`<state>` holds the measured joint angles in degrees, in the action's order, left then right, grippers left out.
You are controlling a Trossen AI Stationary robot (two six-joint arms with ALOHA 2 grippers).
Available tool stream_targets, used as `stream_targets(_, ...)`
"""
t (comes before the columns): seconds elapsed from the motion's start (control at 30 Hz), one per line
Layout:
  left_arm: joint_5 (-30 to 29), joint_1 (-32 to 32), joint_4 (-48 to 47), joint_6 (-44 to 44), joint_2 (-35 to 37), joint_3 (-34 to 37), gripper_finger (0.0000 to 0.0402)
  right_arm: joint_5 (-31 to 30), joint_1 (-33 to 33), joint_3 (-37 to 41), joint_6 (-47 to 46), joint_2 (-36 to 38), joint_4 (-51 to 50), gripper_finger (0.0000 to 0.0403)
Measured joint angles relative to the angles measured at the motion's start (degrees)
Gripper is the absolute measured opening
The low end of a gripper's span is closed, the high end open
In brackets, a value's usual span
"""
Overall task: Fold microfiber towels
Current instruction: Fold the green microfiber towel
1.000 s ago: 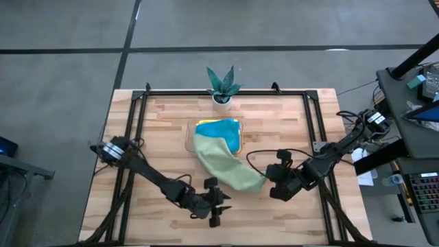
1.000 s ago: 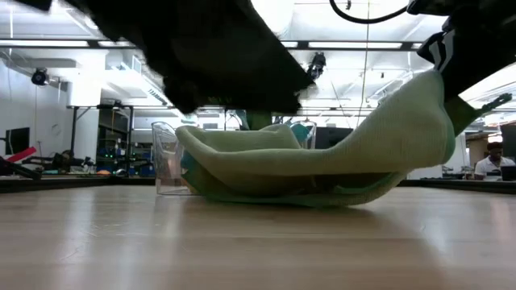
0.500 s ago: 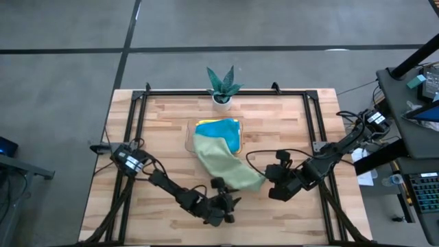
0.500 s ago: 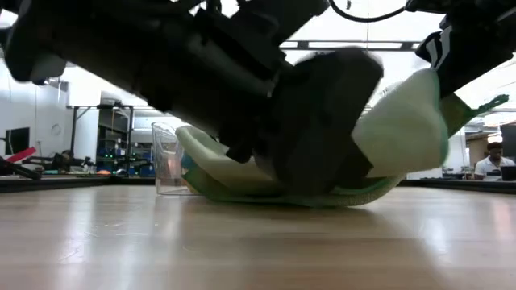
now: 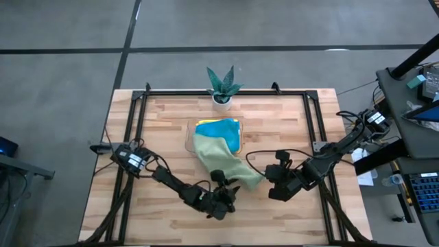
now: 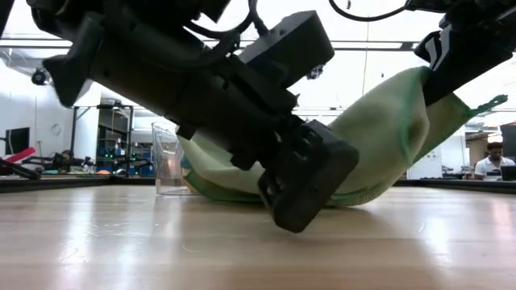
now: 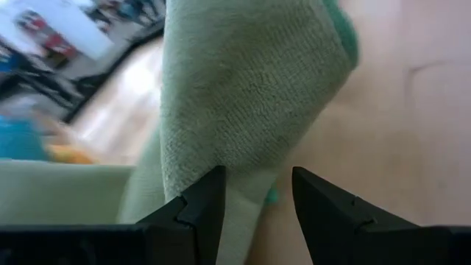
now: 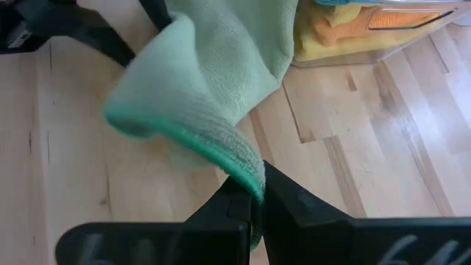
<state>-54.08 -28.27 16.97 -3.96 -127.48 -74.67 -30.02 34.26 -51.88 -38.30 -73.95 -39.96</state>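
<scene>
Bright even overhead light, ceiling glare in low view, blurred background in left wrist view

Pale green towel (image 8: 213, 81) pinched in right end effector (image 8: 254, 202), above table (image 8: 353, 169).

Low view: the left arm (image 6: 201, 89) blocks the middle of the pale green towel (image 6: 387, 137) and part of the clear tray (image 6: 165, 161); the arm's upper portion is cut off by the picture's top edge.

High view: the pale green towel (image 5: 219, 161) hides the tray's near edge and part of the teal-blue towel (image 5: 221, 130). Towels lower in the stack cannot be counted.

Left wrist view: the background beyond the towel is blurred; a blue patch (image 7: 26, 140) cannot be identified.

Right wrist view: the tray (image 8: 383, 33) is cut off by the picture's edge.
</scene>
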Motion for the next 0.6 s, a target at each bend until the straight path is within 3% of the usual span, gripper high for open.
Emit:
stream_targets(0.17, -5.8, 0.1, 0.1, 4.8, 0.0, -0.4, 0.0143, 0.0, 0.0, 0.0, 0.6, 0.0, 0.0, 0.0008)
stream_targets(0.33, -12.6, 0.1, 0.3, 3.0, 1.2, -0.4, 0.0143, 0.5, 0.1, 0.0, 2.0, 0.0, 2.8, 0.0008)
stream_targets(0.6, -14.0, -0.7, 0.5, 10.3, 15.0, -0.7, 0.0143, 3.5, 0.9, -9.3, 11.0, 2.2, -0.6, 0.0008)
